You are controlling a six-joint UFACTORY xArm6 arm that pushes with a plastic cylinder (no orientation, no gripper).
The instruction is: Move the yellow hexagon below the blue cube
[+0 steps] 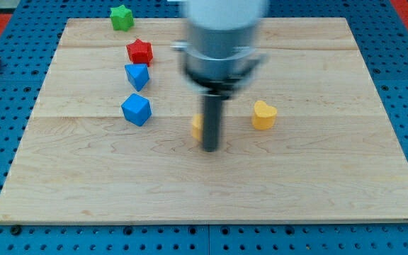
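I am pushing the yellow hexagon (197, 125), which is sitting just to the view's left of my tip (210, 149), touching the rod. This hand grasps nothing. Next I should be steering it leftward, under the blue cube (136, 110).

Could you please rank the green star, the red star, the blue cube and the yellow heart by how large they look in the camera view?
1. blue cube
2. yellow heart, close behind
3. red star and green star: they look alike, and both sit farther toward the view's top, so distance may shrink them.
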